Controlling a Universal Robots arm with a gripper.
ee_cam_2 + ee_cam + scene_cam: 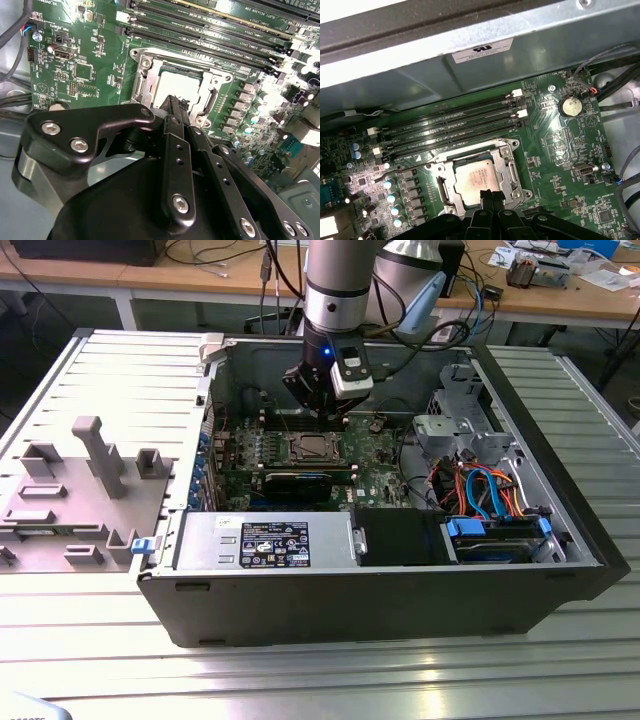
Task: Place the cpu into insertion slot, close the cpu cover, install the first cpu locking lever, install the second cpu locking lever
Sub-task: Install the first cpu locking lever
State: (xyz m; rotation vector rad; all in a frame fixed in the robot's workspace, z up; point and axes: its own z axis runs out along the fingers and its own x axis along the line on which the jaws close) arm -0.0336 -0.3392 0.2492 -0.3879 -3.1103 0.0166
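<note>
Gripper [320, 415], pressed together (pinching nothing visible), hangs at twelve o'clock of the insertion slot [293, 448] in the exterior view. The cpu cover [512, 171] appears down over the cpu [477, 175]. Any press here should be square and gentle.

Bright overhead light, glare on metal table [420, 665], washed-out hotspot on motherboard [95, 95]

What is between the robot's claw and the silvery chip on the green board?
Nothing visible. In the first wrist view the gripper hangs close over the edge of the cpu, which lies in the insertion slot, framed by the lowered cpu cover.
</note>
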